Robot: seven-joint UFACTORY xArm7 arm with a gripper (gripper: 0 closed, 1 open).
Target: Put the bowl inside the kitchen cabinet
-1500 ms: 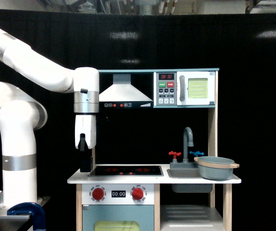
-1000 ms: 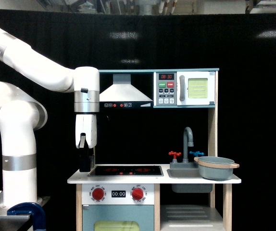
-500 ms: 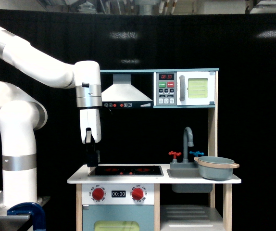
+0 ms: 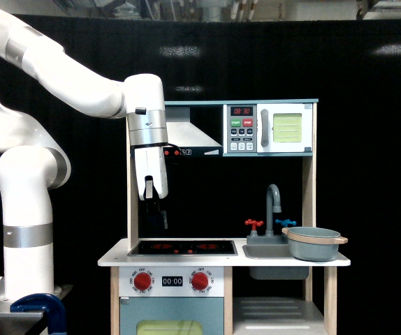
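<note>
The bowl (image 4: 314, 243), grey-blue with a tan rim and small side handles, rests on the counter's right end, overlapping the sink (image 4: 265, 250). Below it the kitchen cabinet (image 4: 277, 313) is a doorless compartment with a pale slatted shelf, only its top showing at the frame's bottom. My gripper (image 4: 161, 222) hangs from the white arm above the stove's left part, well to the exterior view's left of the bowl. Its dark fingers blend into the black backdrop, so their spacing does not show. Nothing is seen in it.
A black stovetop (image 4: 184, 247) with red rings lies under the gripper. The range hood (image 4: 186, 136) sits just right of the wrist. A grey faucet (image 4: 274, 202) and the microwave (image 4: 269, 128) stand above the sink. The light-wood post (image 4: 308, 188) rises behind the bowl.
The arm has swung towards the exterior view's right and lifted a little; the gripper went from the counter's left edge to over the stove. The bowl has not moved.
</note>
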